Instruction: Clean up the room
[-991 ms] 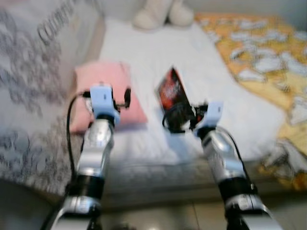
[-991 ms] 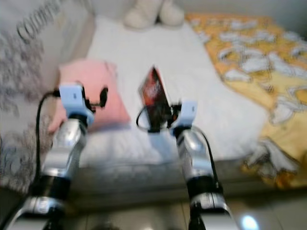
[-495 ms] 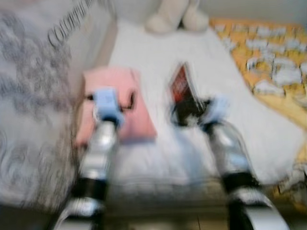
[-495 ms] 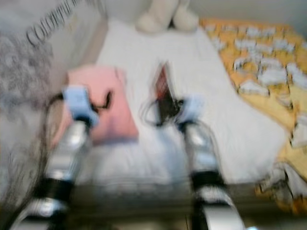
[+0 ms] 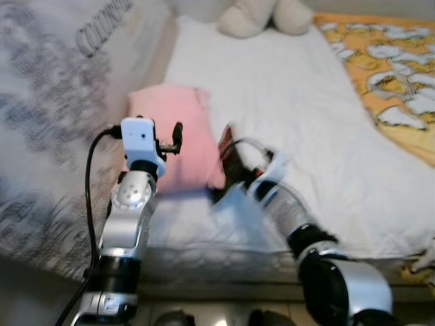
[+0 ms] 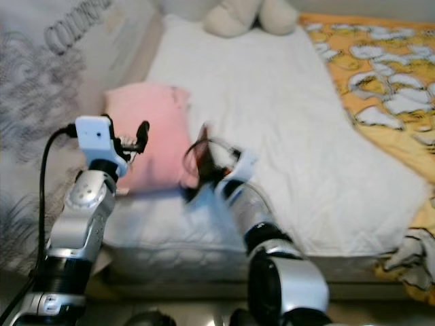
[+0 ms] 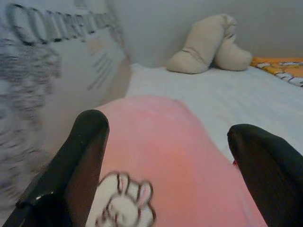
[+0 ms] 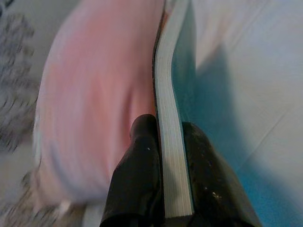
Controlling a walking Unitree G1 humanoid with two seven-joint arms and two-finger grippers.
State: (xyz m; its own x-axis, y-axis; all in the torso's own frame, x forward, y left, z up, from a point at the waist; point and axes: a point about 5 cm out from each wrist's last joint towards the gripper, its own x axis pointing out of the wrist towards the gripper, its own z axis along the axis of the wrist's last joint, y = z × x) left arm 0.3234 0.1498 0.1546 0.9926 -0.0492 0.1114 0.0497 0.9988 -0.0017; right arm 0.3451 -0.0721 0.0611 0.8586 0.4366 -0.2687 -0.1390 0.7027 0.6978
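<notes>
In the left eye view, a bed (image 5: 285, 115) with a white sheet lies in front of the robot. A pink pillow (image 5: 173, 129) rests on the sheet near the grey patterned bedding (image 5: 47, 136) on the robot's left. A cream plush toy (image 5: 262, 17) sits at the far end of the bed, and an orange blanket with white shapes (image 5: 394, 75) covers the robot's right side. The left gripper (image 5: 173, 136) is held up over the near part of the pillow. The right gripper (image 5: 231, 159) reaches toward the pillow's right edge and is blurred. It holds a book (image 5: 228, 146) with a red and dark cover, standing on edge just beside the pillow. The right eye view shows the same bed, pillow and arms, with a bit of striped cloth (image 6: 414, 248) hanging at the near right corner of the bed. In the left wrist view, the two black fingers (image 7: 80, 161) are spread wide apart with nothing between them. The pink pillow lies right below them and has a small white bunny picture (image 7: 125, 210) on it. The plush toy sits far behind against the wall. In the right wrist view, the two black fingers (image 8: 142, 175) are pinching the book by its edge. The white pages and a teal cover show. The book stands up on the white sheet, touching or very close to the side of the pink pillow.
</notes>
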